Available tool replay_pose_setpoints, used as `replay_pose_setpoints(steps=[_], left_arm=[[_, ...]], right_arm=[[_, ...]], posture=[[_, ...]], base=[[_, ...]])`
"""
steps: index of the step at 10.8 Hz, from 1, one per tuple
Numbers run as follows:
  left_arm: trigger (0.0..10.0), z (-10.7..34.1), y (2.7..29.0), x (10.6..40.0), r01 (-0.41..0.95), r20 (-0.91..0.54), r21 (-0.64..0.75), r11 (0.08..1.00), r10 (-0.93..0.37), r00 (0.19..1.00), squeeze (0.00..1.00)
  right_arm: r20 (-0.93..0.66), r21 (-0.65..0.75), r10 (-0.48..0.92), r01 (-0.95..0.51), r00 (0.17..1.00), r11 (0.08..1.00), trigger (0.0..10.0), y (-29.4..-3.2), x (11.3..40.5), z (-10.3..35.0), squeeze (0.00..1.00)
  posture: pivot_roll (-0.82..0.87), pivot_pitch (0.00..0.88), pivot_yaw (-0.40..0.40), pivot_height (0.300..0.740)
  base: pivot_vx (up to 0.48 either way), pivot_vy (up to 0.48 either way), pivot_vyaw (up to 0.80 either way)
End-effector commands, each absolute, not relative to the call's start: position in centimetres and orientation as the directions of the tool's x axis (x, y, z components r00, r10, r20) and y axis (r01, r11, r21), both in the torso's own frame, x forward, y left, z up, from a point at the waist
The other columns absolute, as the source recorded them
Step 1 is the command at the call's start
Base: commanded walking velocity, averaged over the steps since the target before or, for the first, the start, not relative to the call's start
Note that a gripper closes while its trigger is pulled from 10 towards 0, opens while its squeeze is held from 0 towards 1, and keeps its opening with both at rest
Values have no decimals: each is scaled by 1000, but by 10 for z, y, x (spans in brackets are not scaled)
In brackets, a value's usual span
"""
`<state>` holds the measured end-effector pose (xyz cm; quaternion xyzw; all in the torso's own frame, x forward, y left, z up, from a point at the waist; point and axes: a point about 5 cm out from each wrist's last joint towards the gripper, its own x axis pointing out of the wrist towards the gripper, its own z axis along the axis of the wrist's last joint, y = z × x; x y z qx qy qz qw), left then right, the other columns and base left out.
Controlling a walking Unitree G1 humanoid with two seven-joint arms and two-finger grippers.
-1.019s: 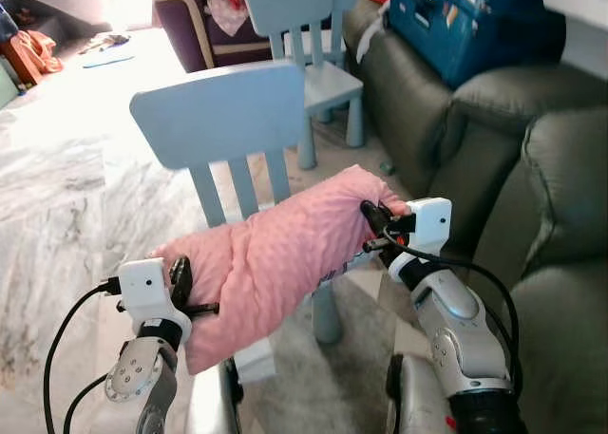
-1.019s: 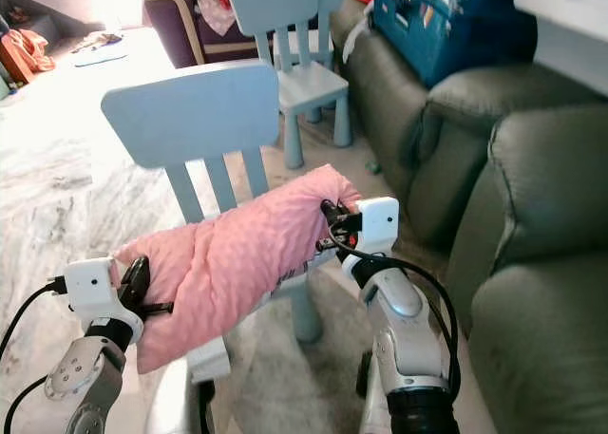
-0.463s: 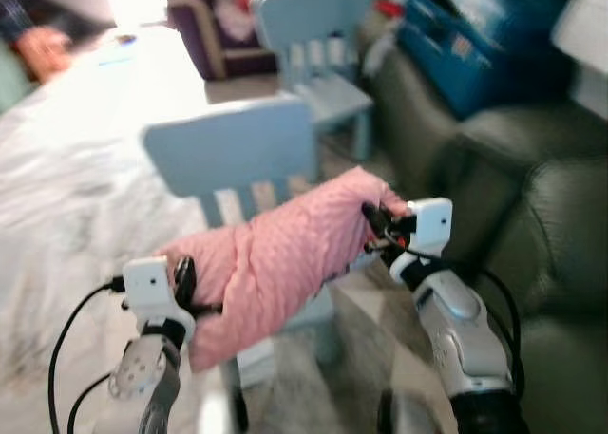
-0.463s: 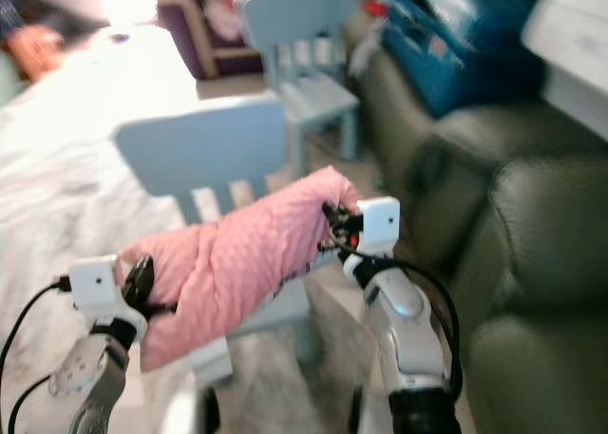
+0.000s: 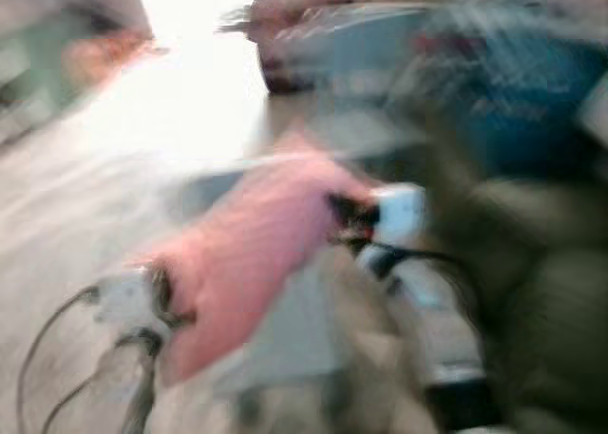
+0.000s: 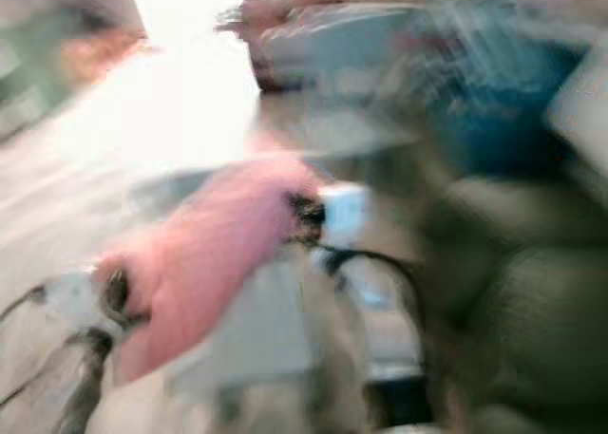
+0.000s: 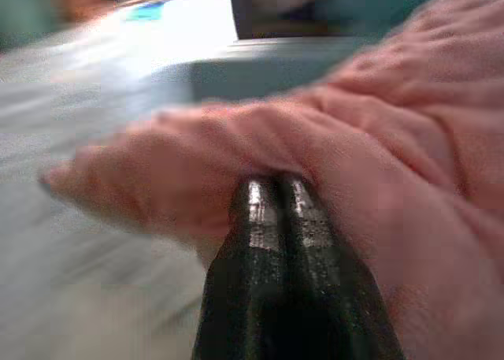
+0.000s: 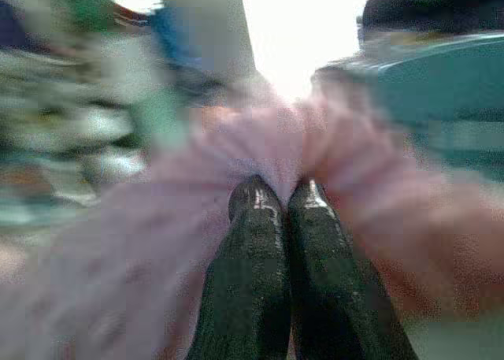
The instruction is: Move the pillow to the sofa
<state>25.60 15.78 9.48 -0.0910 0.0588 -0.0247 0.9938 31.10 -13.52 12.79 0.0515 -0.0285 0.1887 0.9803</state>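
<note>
The pink pillow hangs in the air between my two arms, stretched from lower left to upper right. My left gripper is shut on its lower left corner; in the left wrist view the black fingers pinch pink fabric. My right gripper is shut on the upper right corner, and its fingers press together into the pillow. The dark green sofa fills the right side, close beside my right arm. The head views are badly blurred.
A light blue chair stands just behind the pillow. A blue bin sits on the sofa at the back. Pale floor spreads to the left, with a dark armchair far back.
The whole picture has swung and blurred, so the camera is moving. Both grippers keep their hold on the pillow, which stays stretched between them.
</note>
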Motion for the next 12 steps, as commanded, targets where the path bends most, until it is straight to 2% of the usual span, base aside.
replay_pose_setpoints(steps=[1, 8, 9, 10, 11, 12], left_arm=[[0, 91, 167, 247, 32, -128, -144, 989, -51, 990, 0], [0, 88, 167, 249, -4, -146, -132, 991, -16, 989, 0], [2549, 86, 168, 249, -24, -160, -125, 992, 4, 987, 0], [10000, 83, 171, 249, -55, -182, -124, 991, 32, 983, 0], [10000, 82, 173, 250, -74, -189, -122, 990, 50, 981, 0], [10000, 86, 173, 252, -71, -173, -148, 986, 45, 984, 0]], right_arm=[[116, 116, 401, -414, 909, 903, 0, -118, 314, 137, 0], [119, 108, 409, -422, 905, 900, 0, -117, 317, 139, 0], [118, 111, 410, -422, 905, 900, 0, -118, 317, 138, 0], [82, 93, 405, -411, 911, 907, 7294, -119, 318, 136, 0], [71, 80, 400, -405, 914, 911, 10000, -121, 319, 135, 0], [57, 82, 399, -402, 915, 912, 10000, -121, 322, 135, 0]], posture=[[-180, 0, 68, 740], [-179, 0, 57, 740], [-179, 0, 55, 740], [-183, 0, 46, 740], [-184, 0, 43, 740], [-184, 0, 40, 740]], base=[[0, 0, 0], [0, 0, 0], [0, 0, 0], [0, 0, 0], [0, 0, 0], [0, 0, 0]])
